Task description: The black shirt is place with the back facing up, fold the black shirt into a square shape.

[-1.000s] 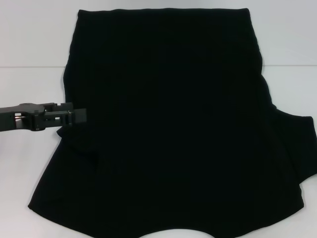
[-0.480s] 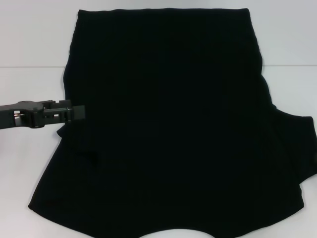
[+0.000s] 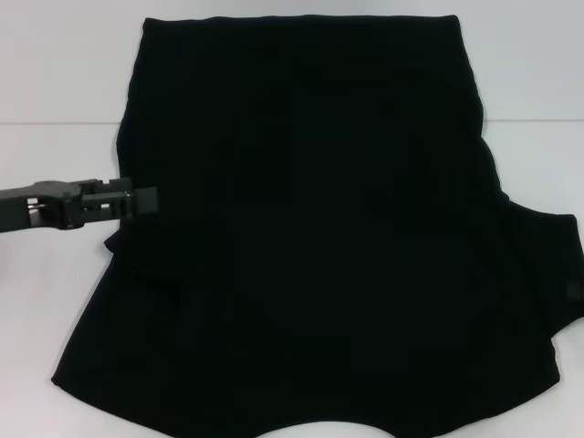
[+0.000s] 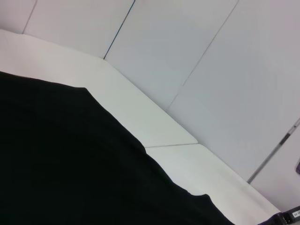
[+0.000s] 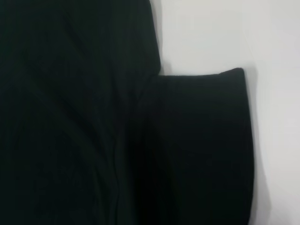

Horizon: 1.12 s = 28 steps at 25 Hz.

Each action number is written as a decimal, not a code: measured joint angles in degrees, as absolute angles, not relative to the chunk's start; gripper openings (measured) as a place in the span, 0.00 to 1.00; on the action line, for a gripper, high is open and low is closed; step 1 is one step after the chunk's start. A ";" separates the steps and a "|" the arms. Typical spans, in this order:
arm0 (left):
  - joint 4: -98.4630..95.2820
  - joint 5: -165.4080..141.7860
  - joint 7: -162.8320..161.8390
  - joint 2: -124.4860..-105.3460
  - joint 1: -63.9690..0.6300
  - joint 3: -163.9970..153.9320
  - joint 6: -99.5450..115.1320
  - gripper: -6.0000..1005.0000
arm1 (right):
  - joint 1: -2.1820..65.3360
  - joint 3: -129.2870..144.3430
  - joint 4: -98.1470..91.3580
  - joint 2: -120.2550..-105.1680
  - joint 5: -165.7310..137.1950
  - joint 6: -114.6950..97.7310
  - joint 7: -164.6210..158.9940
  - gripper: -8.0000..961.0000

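The black shirt (image 3: pixel 310 228) lies spread flat on the white table (image 3: pixel 55 91), plain side up, and fills most of the head view. Its right sleeve (image 3: pixel 547 274) sticks out to the right, and the right wrist view shows that sleeve (image 5: pixel 201 140) from above. The left side has a small fold of cloth (image 3: pixel 151 278) tucked inward. My left gripper (image 3: pixel 151 201) reaches in level from the left, its tip over the shirt's left edge. In the left wrist view the shirt (image 4: pixel 61 164) covers the near part. My right gripper's tip just shows at the right edge of the head view, over the sleeve.
Bare white tabletop (image 3: pixel 46 301) shows to the left of the shirt and a strip (image 3: pixel 538 91) to its right. A seam line (image 3: pixel 55 123) crosses the table. Pale wall panels (image 4: pixel 197 56) stand behind the table's far edge.
My left gripper has shifted slightly toward the far side of the table at the shirt's left edge. The shirt has not moved.
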<state>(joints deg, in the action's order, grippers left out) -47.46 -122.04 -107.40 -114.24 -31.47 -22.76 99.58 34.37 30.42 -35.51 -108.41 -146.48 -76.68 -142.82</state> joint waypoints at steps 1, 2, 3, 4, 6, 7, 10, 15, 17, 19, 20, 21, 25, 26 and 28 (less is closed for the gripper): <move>-47.46 -121.83 -107.40 -114.25 -31.47 -22.76 99.46 0.82 | 34.53 30.42 -35.29 -108.44 -146.50 -76.66 -142.82 0.45; -47.46 -121.69 -107.40 -114.25 -31.47 -22.76 99.37 0.82 | 34.66 30.37 -35.03 -108.48 -146.50 -76.46 -142.82 0.44; -47.46 -121.69 -107.40 -114.25 -31.47 -22.76 99.31 0.81 | 34.78 30.25 -34.89 -108.56 -146.50 -76.32 -142.82 0.44; -47.46 -121.64 -107.40 -114.26 -31.47 -22.76 99.31 0.81 | 34.93 30.10 -34.81 -108.68 -146.44 -76.16 -142.82 0.44; -47.46 -121.29 -107.40 -114.26 -31.47 -22.76 99.31 0.81 | 35.17 29.93 -34.82 -108.86 -146.32 -76.17 -142.82 0.44; -47.46 -121.20 -107.40 -114.26 -31.47 -22.76 99.31 0.81 | 35.26 29.99 -34.83 -108.91 -146.29 -76.18 -142.83 0.44; -47.46 -120.68 -107.40 -114.26 -31.47 -22.76 99.31 0.81 | 35.35 30.16 -34.82 -108.96 -146.27 -76.25 -142.62 0.43; -47.46 -120.16 -107.44 -114.26 -31.38 -22.76 99.31 0.81 | 35.49 30.30 -34.70 -108.69 -146.63 -76.21 -142.63 0.43; -47.46 -120.14 -107.50 -114.26 -31.28 -22.76 99.31 0.81 | 35.50 30.35 -34.70 -108.64 -146.64 -76.22 -142.69 0.33; -47.46 -120.09 -107.51 -114.26 -31.21 -22.76 99.31 0.81 | 35.51 30.53 -34.70 -108.63 -146.64 -76.21 -142.71 0.23; -47.46 -119.95 -107.52 -114.26 -31.17 -22.77 99.32 0.81 | 35.53 30.65 -34.70 -108.64 -146.64 -76.20 -142.71 0.18; -47.46 -119.79 -107.52 -114.26 -31.11 -22.76 99.32 0.81 | 35.56 30.82 -34.70 -108.64 -146.64 -76.16 -142.71 0.16; -47.40 -118.76 -107.52 -114.26 -30.88 -22.76 99.40 0.80 | 35.52 30.83 -35.04 -108.78 -146.62 -75.39 -142.74 0.06; -47.39 -118.57 -107.52 -114.26 -30.83 -22.76 99.49 0.80 | 35.37 30.69 -35.28 -108.77 -146.60 -75.20 -142.75 0.03; -47.37 -118.19 -107.58 -114.26 -30.71 -22.70 99.70 0.80 | 34.92 30.19 -35.96 -108.64 -146.48 -74.62 -142.79 0.03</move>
<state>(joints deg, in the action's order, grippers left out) -47.37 -118.19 -107.58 -114.26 -30.71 -22.70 99.70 34.92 30.19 -35.96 -108.64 -146.48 -74.62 -142.79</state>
